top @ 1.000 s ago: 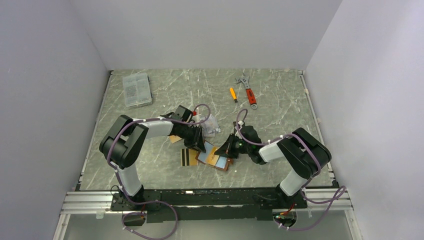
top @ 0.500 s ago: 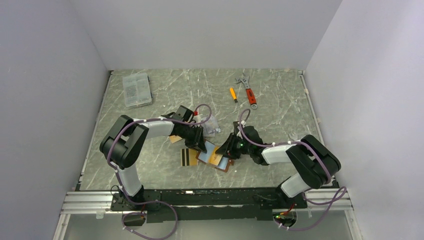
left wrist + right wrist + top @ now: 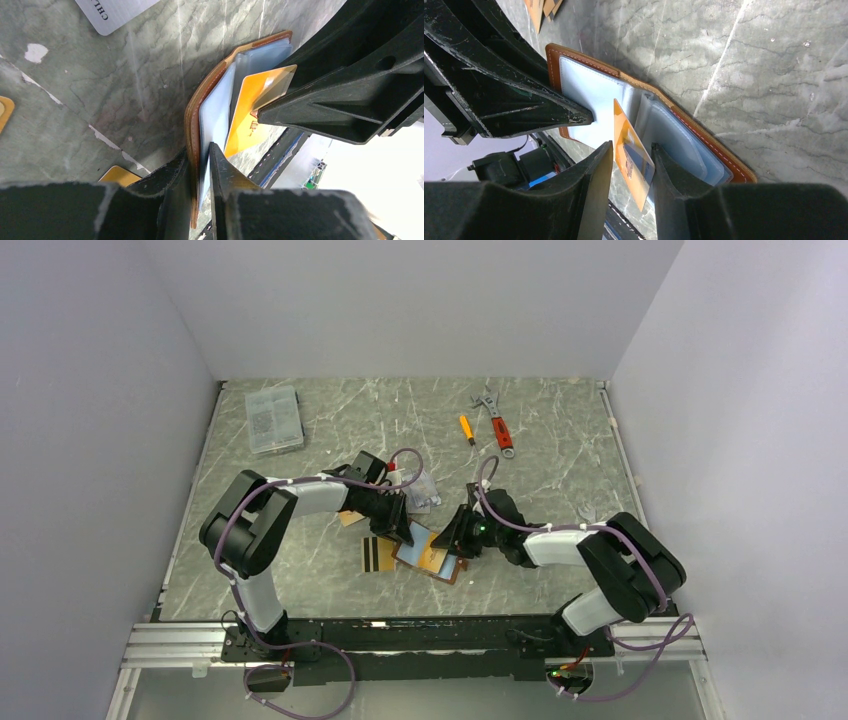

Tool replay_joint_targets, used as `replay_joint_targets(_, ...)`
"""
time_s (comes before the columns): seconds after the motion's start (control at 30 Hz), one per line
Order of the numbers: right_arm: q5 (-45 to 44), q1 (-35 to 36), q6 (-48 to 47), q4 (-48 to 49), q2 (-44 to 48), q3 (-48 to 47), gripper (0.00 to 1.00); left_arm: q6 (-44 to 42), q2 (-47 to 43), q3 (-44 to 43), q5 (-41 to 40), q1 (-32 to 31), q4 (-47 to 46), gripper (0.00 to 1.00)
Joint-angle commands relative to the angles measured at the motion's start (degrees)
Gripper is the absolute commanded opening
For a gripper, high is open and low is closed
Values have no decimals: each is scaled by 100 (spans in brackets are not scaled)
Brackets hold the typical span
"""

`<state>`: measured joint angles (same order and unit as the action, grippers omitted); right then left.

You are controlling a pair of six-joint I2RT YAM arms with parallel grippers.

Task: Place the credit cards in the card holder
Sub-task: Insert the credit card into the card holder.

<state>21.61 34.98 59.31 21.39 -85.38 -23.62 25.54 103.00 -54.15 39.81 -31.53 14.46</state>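
The tan leather card holder [image 3: 438, 562] lies open between both arms, its clear sleeves showing [image 3: 674, 135]. My left gripper [image 3: 200, 150] is shut on the holder's leather cover and first sleeve [image 3: 192, 115]. An orange credit card [image 3: 629, 150] stands tilted in a sleeve, also visible from the left wrist [image 3: 250, 115]. My right gripper [image 3: 631, 146] is open, its fingers on either side of that card with a gap on the left. A gold card with black stripes [image 3: 378, 553], an orange card [image 3: 349, 518] and a silver card [image 3: 112, 7] lie on the table beside the holder.
A clear plastic parts box [image 3: 273, 418] sits at the back left. An orange-handled screwdriver [image 3: 466, 428] and a red wrench [image 3: 497, 422] lie at the back right. Grey walls close in the marble table [image 3: 560, 470] on three sides.
My right gripper has opened off the orange card, which stays standing in the sleeve. The right arm's elbow swung out to the right. The left gripper keeps its hold.
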Motion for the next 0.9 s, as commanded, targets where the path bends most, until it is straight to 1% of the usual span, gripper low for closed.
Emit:
replay_joint_targets(0.0,-105,19,-316,-960,74,-94,38,-75,-219,-151,62,26,10,21)
replay_joint_targets(0.17,71,16,-212,-1142,-32,-199,36,-92,-237,-140,27,33,31,21)
replay_joint_targets(0.33,260,18,-204,-1703,-160,-570,36,-93,-237,-139,26,47,35,21)
replay_joint_targets(0.5,321,16,-86,-1981,-33,-663,35,-100,-254,-140,-1,42,51,21)
replay_joint_targets(0.53,329,12,-51,-1999,-26,-647,33,-104,-254,-140,4,43,51,21)
replay_joint_targets(0.57,334,19,-9,-1958,-29,-620,26,-101,-263,-140,9,45,42,21)
replay_joint_targets(0.63,304,17,77,-1905,-29,-584,9,-95,-263,-137,4,49,45,21)
replay_joint_targets(0.67,270,13,107,-1897,-16,-587,3,-93,-270,-132,7,47,41,21)
replay_joint_targets(0.7,237,16,136,-1902,-15,-605,1,-93,-279,-124,4,43,38,21)
replay_joint_targets(0.87,39,18,151,-2082,99,-755,0,-83,-323,-113,39,43,26,21)
